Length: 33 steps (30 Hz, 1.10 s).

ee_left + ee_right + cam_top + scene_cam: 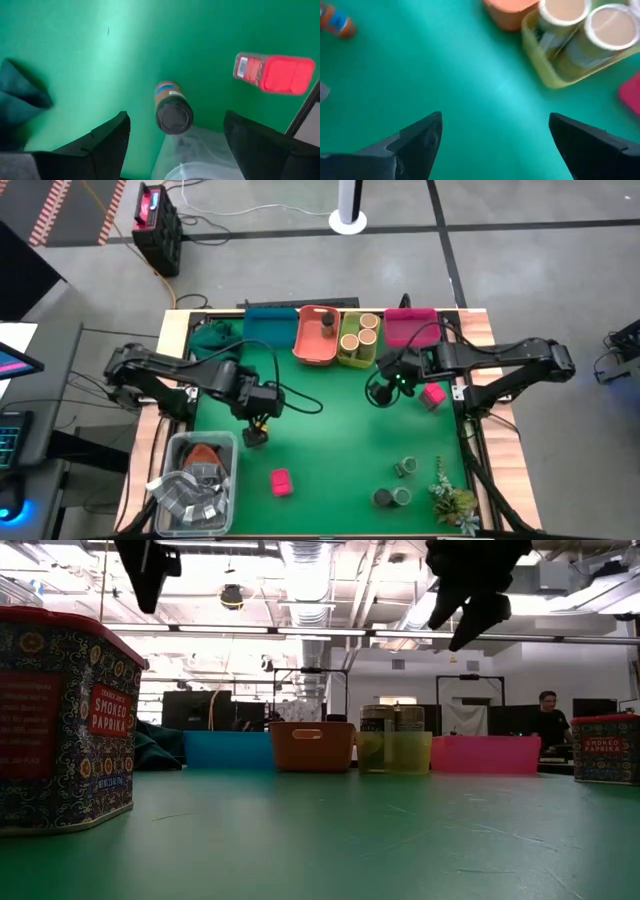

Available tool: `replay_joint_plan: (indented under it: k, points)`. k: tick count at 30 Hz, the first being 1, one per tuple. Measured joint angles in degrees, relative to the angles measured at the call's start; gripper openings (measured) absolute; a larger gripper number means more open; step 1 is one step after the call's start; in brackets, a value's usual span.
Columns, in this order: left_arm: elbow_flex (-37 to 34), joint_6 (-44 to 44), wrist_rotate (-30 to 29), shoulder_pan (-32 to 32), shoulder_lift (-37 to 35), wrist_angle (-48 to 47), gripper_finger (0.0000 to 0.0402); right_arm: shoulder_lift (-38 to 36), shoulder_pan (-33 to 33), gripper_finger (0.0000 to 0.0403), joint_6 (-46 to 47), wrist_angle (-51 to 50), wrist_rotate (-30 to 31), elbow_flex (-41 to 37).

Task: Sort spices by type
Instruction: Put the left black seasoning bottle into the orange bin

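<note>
Dark left gripper (256, 430) open, hovering over dark-lidded jar (173, 108); right gripper (385, 387) open.

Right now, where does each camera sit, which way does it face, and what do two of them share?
High: overhead, straight down; both arms, left claw, right claw.
Low: table height, facing the bins; arms hang in from above.
Left wrist: down past its open fingers at a dark-lidded jar.
Right wrist: past open fingers at tan-topped cylinders.
Shared: high and left wrist both show that jar.

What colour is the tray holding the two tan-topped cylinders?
Yellow-green, translucent tray; clearest in the right wrist view, with both cylinders inside.
</note>
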Motion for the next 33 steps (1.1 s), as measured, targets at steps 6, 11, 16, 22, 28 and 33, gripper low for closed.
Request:
replay_joint_plan:
  k: [6, 11, 16, 22, 28, 33]
  points:
    - [-0.01, -5.01, 1.36, 0.43, 3.86, 0.79, 0.0304, 0.00, 3.87, 0.0392, -2.31, -3.10, 0.02, 0.00]
    - [0.01, -4.77, 1.52, -0.09, 8.50, 0.99, 0.0314, 0.00, 5.70, 0.0392, -4.11, -0.10, 1.49, 0.00]
    - [-0.01, -2.29, 1.06, -0.23, 12.75, 0.42, 0.0326, 0.00, 6.83, 0.0392, -4.90, 1.67, 1.59, 0.00]
    - [-2.37, 0.31, -1.48, -0.38, 14.08, 0.22, 0.0328, 0.00, 8.04, 0.0392, -4.73, 2.42, 1.61, 0.00]
    - [-6.14, 2.43, 3.68, -0.40, 14.08, -0.76, 0.0328, 0.00, 8.03, 0.0392, -4.71, 2.83, 1.64, 0.00]
    - [-7.68, 3.89, 4.02, -0.86, 14.08, -0.59, 0.0328, 0.00, 7.72, 0.0392, -4.42, 4.08, 1.92, 0.00]
